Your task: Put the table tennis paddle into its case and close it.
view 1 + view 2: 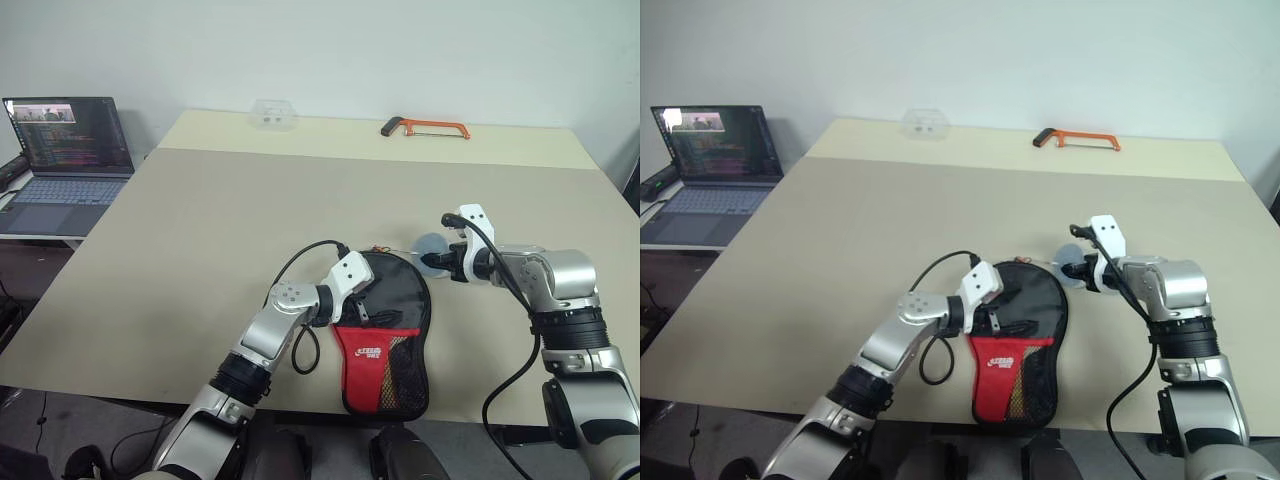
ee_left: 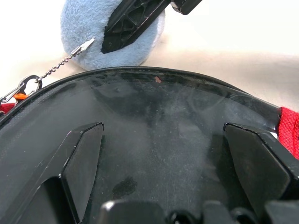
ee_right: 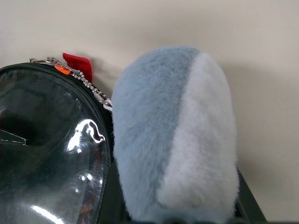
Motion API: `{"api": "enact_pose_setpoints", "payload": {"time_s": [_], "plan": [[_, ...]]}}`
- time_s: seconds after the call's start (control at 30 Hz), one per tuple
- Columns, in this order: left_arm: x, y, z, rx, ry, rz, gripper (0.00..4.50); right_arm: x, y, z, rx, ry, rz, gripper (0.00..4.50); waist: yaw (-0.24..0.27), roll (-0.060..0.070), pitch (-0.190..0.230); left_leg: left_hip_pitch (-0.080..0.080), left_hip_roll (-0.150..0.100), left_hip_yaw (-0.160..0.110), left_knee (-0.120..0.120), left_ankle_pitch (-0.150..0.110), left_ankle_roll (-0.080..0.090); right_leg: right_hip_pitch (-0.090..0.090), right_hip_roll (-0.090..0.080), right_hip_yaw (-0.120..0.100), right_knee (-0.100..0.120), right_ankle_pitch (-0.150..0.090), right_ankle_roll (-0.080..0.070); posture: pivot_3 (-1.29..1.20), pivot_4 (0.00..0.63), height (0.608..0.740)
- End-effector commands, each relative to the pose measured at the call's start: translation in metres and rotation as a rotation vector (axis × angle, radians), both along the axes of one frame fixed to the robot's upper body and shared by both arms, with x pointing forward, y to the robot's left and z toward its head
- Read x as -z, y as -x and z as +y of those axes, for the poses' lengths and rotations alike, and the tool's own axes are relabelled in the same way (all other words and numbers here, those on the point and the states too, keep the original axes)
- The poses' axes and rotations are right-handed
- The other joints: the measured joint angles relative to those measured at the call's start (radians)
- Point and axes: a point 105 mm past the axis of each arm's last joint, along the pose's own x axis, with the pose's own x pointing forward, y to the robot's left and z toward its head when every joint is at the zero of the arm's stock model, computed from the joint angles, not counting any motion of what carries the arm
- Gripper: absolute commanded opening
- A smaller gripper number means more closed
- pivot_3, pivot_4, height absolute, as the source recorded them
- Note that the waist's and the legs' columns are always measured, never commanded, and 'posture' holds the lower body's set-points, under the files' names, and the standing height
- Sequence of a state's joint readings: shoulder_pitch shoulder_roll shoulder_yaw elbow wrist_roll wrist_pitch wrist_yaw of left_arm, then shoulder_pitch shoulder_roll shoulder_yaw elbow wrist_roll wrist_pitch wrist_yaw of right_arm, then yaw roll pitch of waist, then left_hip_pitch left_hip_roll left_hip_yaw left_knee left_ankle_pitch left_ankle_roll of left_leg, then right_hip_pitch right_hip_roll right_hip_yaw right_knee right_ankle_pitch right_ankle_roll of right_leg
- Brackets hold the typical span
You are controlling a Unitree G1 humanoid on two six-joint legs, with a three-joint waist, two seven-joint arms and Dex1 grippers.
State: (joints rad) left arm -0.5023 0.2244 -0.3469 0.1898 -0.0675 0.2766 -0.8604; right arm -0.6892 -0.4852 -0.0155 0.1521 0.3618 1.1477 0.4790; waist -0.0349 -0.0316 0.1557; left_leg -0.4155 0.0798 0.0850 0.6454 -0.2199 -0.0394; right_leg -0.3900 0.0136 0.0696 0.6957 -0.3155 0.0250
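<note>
The case (image 1: 385, 345) lies flat near the table's front edge. It is black with a red panel and a mesh pocket, its round end pointing away from me. My left gripper (image 1: 372, 305) hovers open over that glossy round end (image 2: 159, 121), one finger (image 2: 79, 163) on each side. A grey-blue plush charm (image 3: 173, 135) hangs on a bead chain (image 3: 91, 88) at the case's far rim. My right gripper (image 1: 435, 262) is shut on the charm (image 1: 432, 245), one finger (image 2: 135, 18) lying across it. The table tennis paddle is hidden.
An orange hacksaw (image 1: 425, 127) and a small clear plastic box (image 1: 273, 115) sit at the far edge of the beige table (image 1: 250, 220). An open laptop (image 1: 65, 150) stands on a lower surface to the left. The case reaches almost to the front edge.
</note>
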Motion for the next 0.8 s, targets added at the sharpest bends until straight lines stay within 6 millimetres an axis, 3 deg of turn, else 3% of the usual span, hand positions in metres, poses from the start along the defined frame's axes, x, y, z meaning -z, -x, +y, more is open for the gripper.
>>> {"api": "enact_pose_setpoints", "payload": {"time_s": [0.03, 0.3, 0.53, 0.7, 0.8], "plan": [[0.005, 0.003, 0.001, 0.001, -0.01, 0.011, 4.5, -0.019, -0.008, -0.014, 0.04, 0.03, -0.079, 0.66, 0.0, 0.0, 0.0, 0.0, 0.0, 0.0, 0.0, 0.0, 0.0, 0.0, 0.0, 0.0, 0.0, 0.0, 0.0, 0.0, 0.15, 0.74], [0.007, 0.004, 0.002, 0.007, -0.022, 0.012, 4.5, -0.03, -0.013, -0.063, 0.136, 0.158, -0.128, 0.66, 0.007, 0.0, 0.0, -0.002, 0.0, 0.0, -0.001, 0.0, 0.0, 0.0, -0.001, -0.001, -0.004, 0.0, 0.0, 0.0, 0.15, 0.74], [0.009, 0.003, 0.007, 0.009, -0.034, 0.011, 4.5, -0.031, 0.007, -0.106, 0.137, 0.284, -0.113, 0.65, 0.008, 0.001, 0.0, -0.003, -0.001, 0.0, -0.003, 0.0, 0.0, 0.001, -0.001, -0.001, -0.01, 0.001, 0.001, 0.0, 0.15, 0.74], [0.009, 0.001, 0.008, 0.008, -0.047, 0.004, 4.5, -0.039, 0.035, -0.107, -0.071, 0.362, -0.149, 0.65, 0.011, 0.004, 0.0, -0.004, -0.001, 0.0, -0.003, 0.0, 0.0, 0.002, -0.001, -0.001, -0.014, 0.001, 0.001, 0.0, 0.15, 0.74], [0.01, 0.0, 0.008, 0.009, -0.051, 0.003, 4.5, -0.043, 0.064, -0.09, -0.312, 0.396, -0.191, 0.65, 0.011, 0.005, 0.001, -0.004, -0.001, 0.0, -0.003, 0.0, 0.0, 0.002, -0.001, -0.001, -0.014, 0.001, 0.002, 0.0, 0.15, 0.74]]}}
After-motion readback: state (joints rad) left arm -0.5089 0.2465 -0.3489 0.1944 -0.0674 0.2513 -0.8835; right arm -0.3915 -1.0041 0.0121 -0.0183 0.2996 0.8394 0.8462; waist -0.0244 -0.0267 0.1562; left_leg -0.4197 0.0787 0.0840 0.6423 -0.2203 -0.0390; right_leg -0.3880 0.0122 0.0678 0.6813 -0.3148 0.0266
